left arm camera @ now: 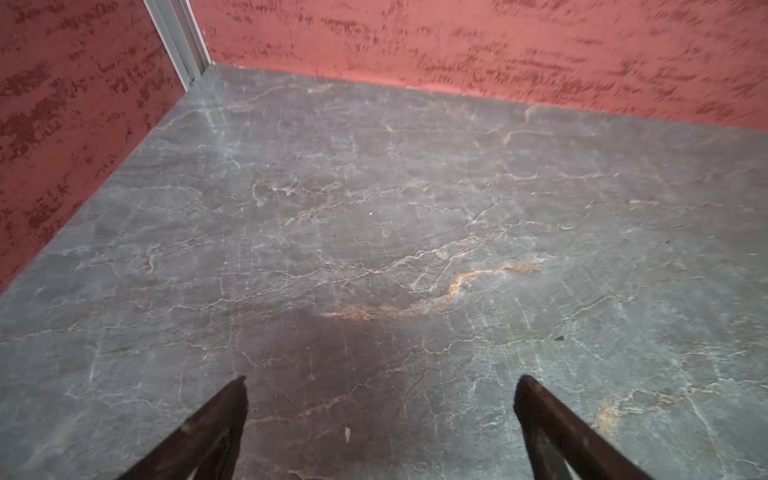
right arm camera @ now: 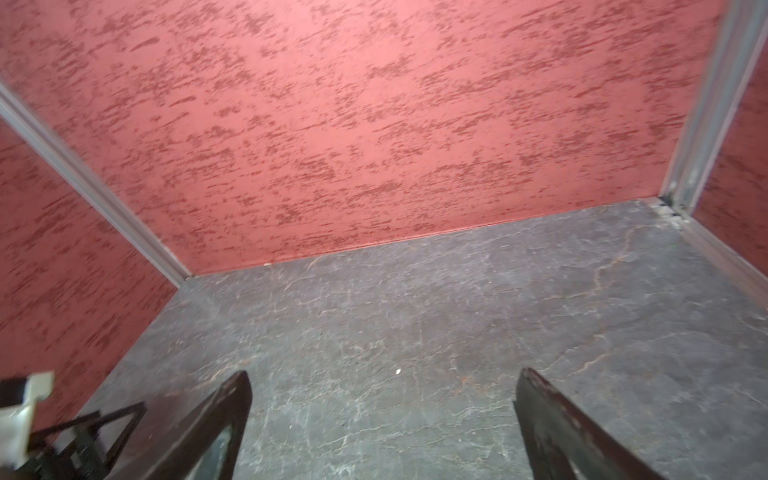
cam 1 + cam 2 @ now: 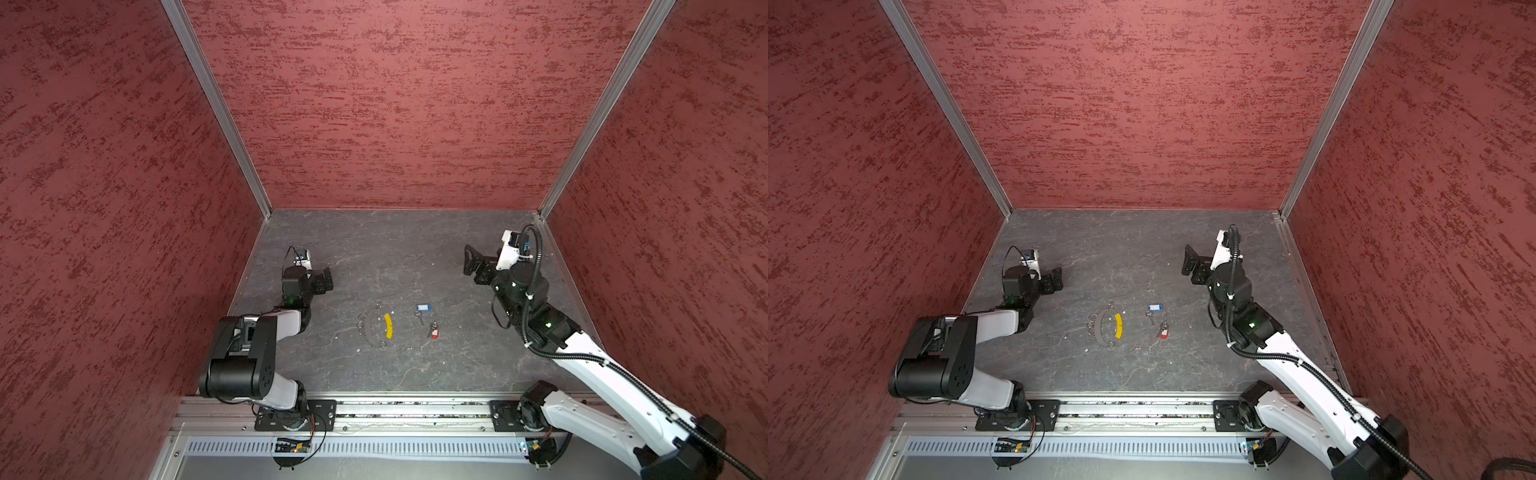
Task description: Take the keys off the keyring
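The keyring (image 3: 374,328) (image 3: 1100,328), a thin dark chain loop with a curved yellow section (image 3: 388,326) (image 3: 1119,325), lies mid-floor in both top views. To its right lie two keys, one with a blue tag (image 3: 423,308) (image 3: 1155,308) and one with a red tag (image 3: 434,332) (image 3: 1164,331), both apart from the yellow section. My left gripper (image 3: 326,280) (image 3: 1057,279) (image 1: 382,380) hovers open, back and left of the keyring. My right gripper (image 3: 471,259) (image 3: 1190,259) (image 2: 385,374) is open too, back and right of the keys. Neither wrist view shows keys or keyring.
Red textured walls (image 3: 395,104) close in the grey marbled floor (image 3: 395,257) on three sides. A metal rail (image 3: 415,409) with both arm bases runs along the front edge. Part of the left arm's gripper (image 2: 62,432) shows in the right wrist view.
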